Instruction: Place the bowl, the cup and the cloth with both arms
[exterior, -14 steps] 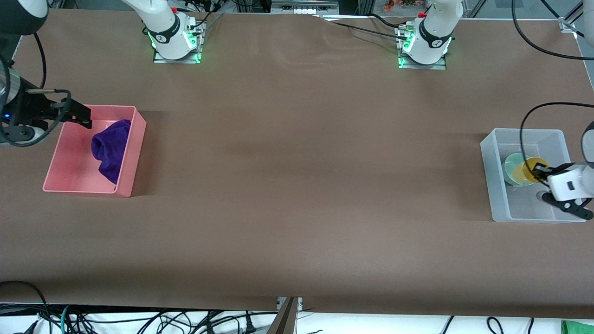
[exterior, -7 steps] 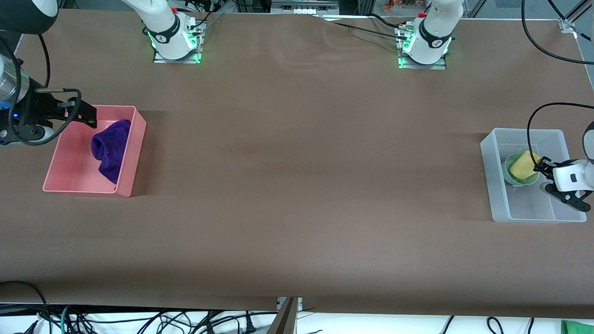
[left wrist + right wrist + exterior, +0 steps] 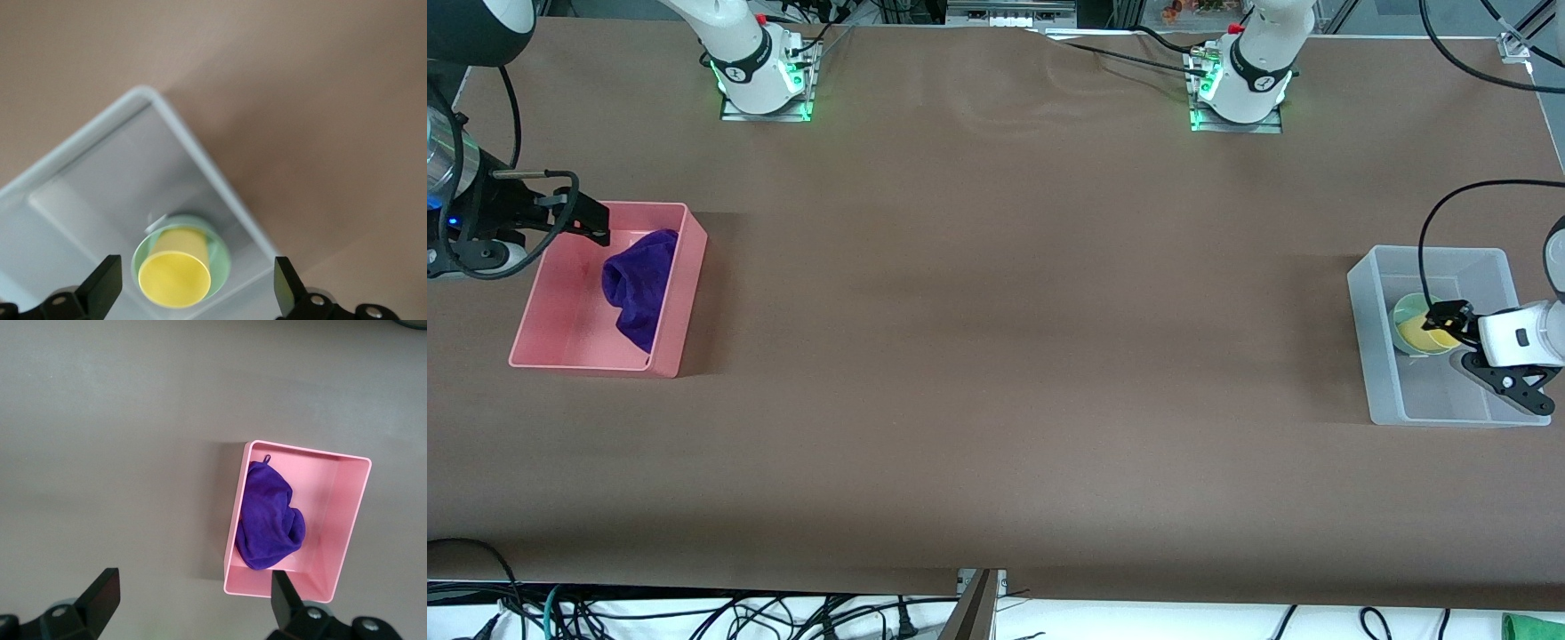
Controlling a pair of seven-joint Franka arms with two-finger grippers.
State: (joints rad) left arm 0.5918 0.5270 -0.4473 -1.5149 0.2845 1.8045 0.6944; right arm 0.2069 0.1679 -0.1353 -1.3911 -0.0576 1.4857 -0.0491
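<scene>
hovering over the clear bin (image 3: 1360, 311), the left gripper (image 3: 193, 297) hangs open above the cup (image 3: 175, 277) nested in the bowl (image 3: 222, 259). the right gripper (image 3: 193, 603), also open, waits above the pink bin (image 3: 347, 513) holding the cloth (image 3: 268, 519).

— Where is the left gripper (image 3: 1448, 318)?
— Up in the air at its own end of the table, fingers (image 3: 101, 289) spread apart.
— And the right gripper (image 3: 596, 229)?
— Raised too, fingers (image 3: 100, 593) spread.

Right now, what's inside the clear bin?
The clear bin holds the bowl with the cup standing in it. The cup covers the bowl's bottom. The left gripper hangs over them, fingers open.
</scene>
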